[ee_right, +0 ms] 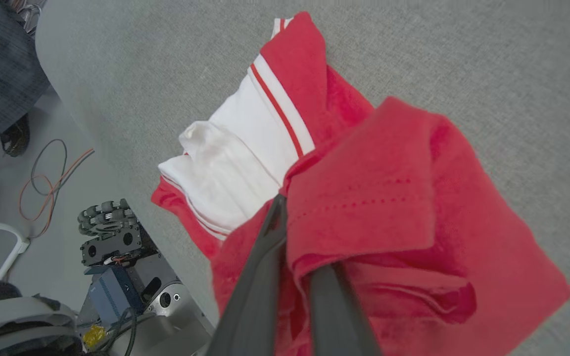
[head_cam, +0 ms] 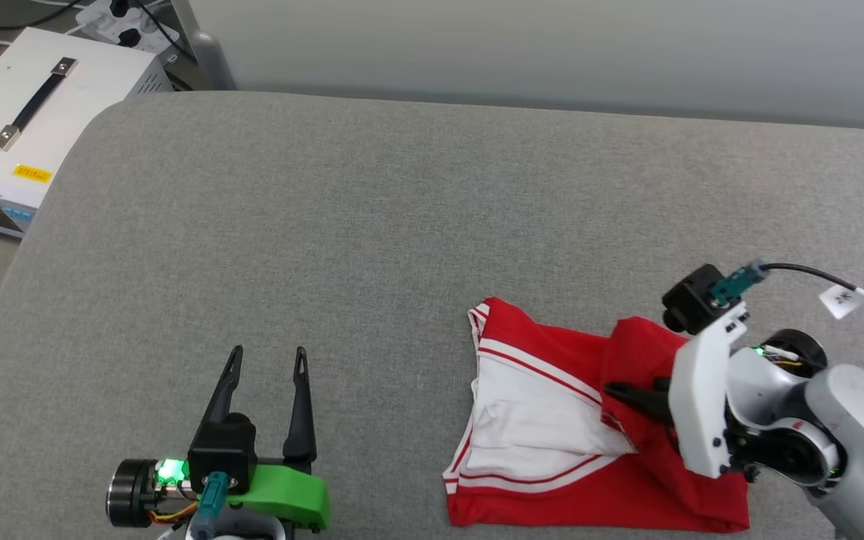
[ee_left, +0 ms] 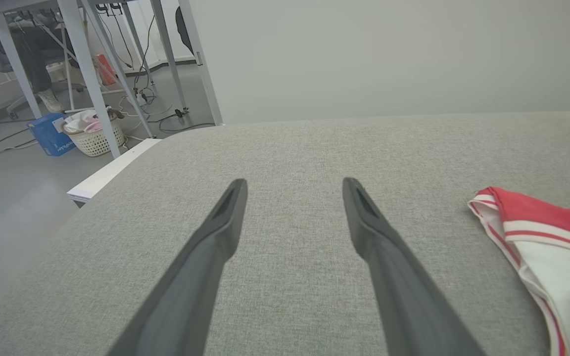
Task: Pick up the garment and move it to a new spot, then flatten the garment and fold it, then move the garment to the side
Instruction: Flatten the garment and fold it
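Head view: hand (head_cam: 616, 392) tight on garment (head_cam: 552, 352)

1. We see a grey fabric worktop (head_cam: 402, 225) with a rounded corner.
2. Off its far left corner stands a white box (head_cam: 19, 127) with a black handle (head_cam: 36, 103).
3. On the floor (ee_left: 8, 198) we see a white basket (ee_left: 94, 139) beside a blue box (ee_left: 50, 134).
4. We see loose cables (ee_right: 52, 183) there too.

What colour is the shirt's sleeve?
White, with red-and-white striped trim; the sleeve shows best in the head view.

Lab: instrument box (head_cam: 27, 112), power strip (head_cam: 113, 19), metal-frame tables (ee_left: 88, 74).
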### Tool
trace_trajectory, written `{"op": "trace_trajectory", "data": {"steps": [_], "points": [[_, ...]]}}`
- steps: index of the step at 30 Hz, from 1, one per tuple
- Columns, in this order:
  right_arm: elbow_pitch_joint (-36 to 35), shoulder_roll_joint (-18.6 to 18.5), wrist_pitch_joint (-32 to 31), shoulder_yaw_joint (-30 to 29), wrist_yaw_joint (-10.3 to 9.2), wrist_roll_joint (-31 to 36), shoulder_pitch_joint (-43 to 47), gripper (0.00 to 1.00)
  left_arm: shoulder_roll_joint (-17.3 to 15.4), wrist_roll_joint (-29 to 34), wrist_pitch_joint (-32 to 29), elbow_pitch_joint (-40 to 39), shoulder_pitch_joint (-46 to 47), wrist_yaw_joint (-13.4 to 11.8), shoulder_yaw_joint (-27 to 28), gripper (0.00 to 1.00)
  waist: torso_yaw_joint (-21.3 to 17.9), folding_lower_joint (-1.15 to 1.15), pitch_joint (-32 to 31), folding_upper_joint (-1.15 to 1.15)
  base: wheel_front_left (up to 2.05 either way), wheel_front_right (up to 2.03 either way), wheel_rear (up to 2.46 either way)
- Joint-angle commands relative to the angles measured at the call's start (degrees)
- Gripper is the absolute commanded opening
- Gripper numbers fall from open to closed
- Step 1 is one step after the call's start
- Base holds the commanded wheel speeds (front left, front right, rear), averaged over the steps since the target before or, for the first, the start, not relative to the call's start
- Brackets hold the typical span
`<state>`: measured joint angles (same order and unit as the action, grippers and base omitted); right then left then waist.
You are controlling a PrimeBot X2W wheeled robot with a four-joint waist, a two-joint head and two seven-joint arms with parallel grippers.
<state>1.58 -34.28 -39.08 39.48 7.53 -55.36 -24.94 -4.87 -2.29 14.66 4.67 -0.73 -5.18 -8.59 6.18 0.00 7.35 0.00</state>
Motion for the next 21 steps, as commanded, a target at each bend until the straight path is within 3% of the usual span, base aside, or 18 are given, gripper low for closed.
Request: {"op": "trace_trajectory", "data": {"steps": [1,8,14,18,19,20,21], "points": [[1.0,1.3,0.1,1.5,-0.04,0.5,-2.0,0.00,0.5,0.5,0.3,0.0,1.4,0.5,-0.1,1.00,0.8,0.00,1.1,0.00,0.00,0.00,0.00],[8.4,6.4,2.3,9.1,-0.04,1.5,-8.0,0.00,0.9,0.5,0.3,0.3,3.2,0.7,-0.5,1.00,2.0,0.00,3.0,0.00,0.00,0.00,0.00],[15.8,7.6,4.9,14.8,-0.04,2.1,-8.8,0.00,1.2,0.6,0.3,0.5,4.1,0.6,-0.8,1.00,2.9,0.00,3.9,0.00,0.00,0.00,0.00],[17.1,7.7,9.1,17.1,-0.04,1.8,-9.3,0.03,1.3,0.6,0.3,0.6,3.9,0.3,-0.3,1.00,2.4,0.00,3.4,0.00,0.00,0.00,0.00],[17.1,7.6,10.7,17.3,-0.04,1.6,-9.5,0.13,1.2,0.6,0.3,0.7,3.6,0.3,-0.1,1.00,2.2,0.00,3.0,0.00,0.00,0.00,0.00],[16.8,7.6,11.8,17.3,-0.04,1.3,-9.6,1.00,1.2,0.6,0.3,0.8,3.5,0.3,0.0,1.00,1.9,0.00,2.6,0.00,0.00,0.00,0.00],[16.3,7.4,13.2,17.5,-0.04,1.1,-9.7,1.00,1.0,0.6,0.3,0.8,3.2,0.4,0.2,1.00,1.5,0.00,2.1,0.00,0.00,0.00,0.00]]}}
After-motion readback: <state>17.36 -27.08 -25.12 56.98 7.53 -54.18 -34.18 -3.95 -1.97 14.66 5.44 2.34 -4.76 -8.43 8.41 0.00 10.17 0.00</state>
